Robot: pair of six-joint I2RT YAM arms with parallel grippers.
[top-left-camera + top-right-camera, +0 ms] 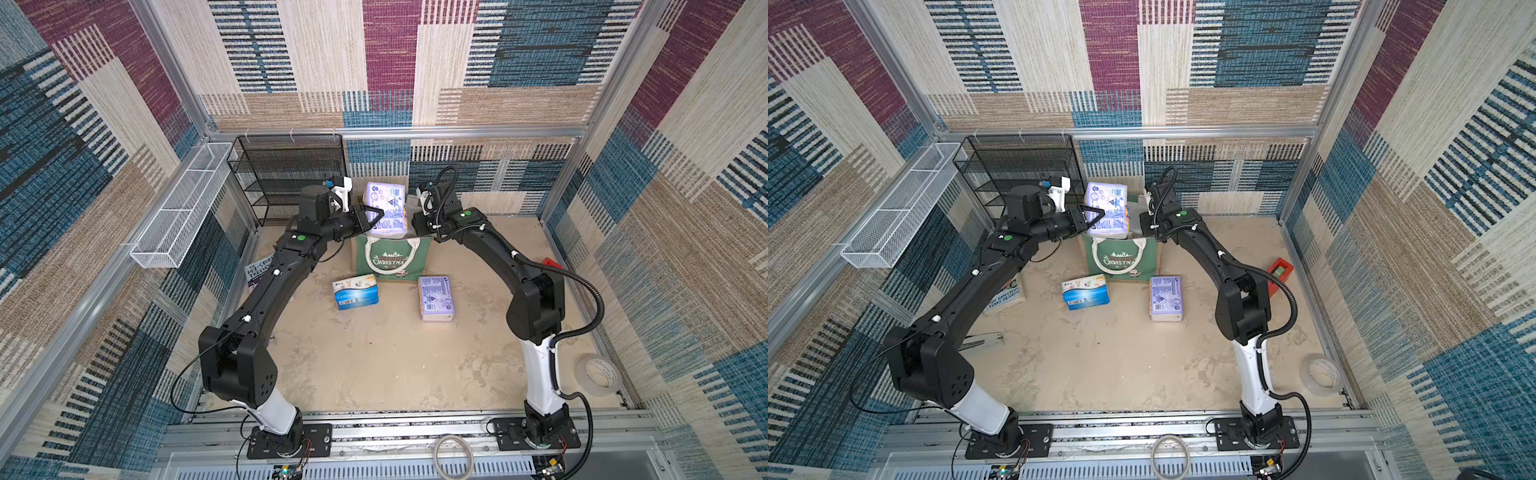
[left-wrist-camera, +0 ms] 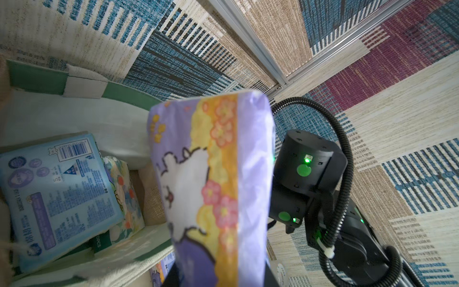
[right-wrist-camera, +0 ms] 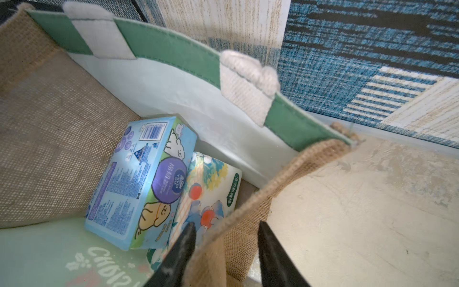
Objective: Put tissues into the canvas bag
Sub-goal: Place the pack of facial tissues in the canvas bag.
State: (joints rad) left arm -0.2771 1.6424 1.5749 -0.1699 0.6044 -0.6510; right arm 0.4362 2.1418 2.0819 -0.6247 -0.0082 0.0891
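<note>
Your L hand [image 1: 371, 217] is clenched on a lavender tissue pack [image 1: 385, 203], held upright over the canvas bag [image 1: 392, 259] mouth. R hand [image 3: 225, 225] straddles the bag's jute side; grip unclear. Lower the pack narrow end first, clear of the rim, then let go.

Robot lab test cell: aluminium frame [image 1: 395, 132], carpet-lined walls [image 1: 540, 62], left arm [image 1: 257, 299] and right arm [image 1: 536, 299] bolted to a rail [image 1: 415, 431].
</note>
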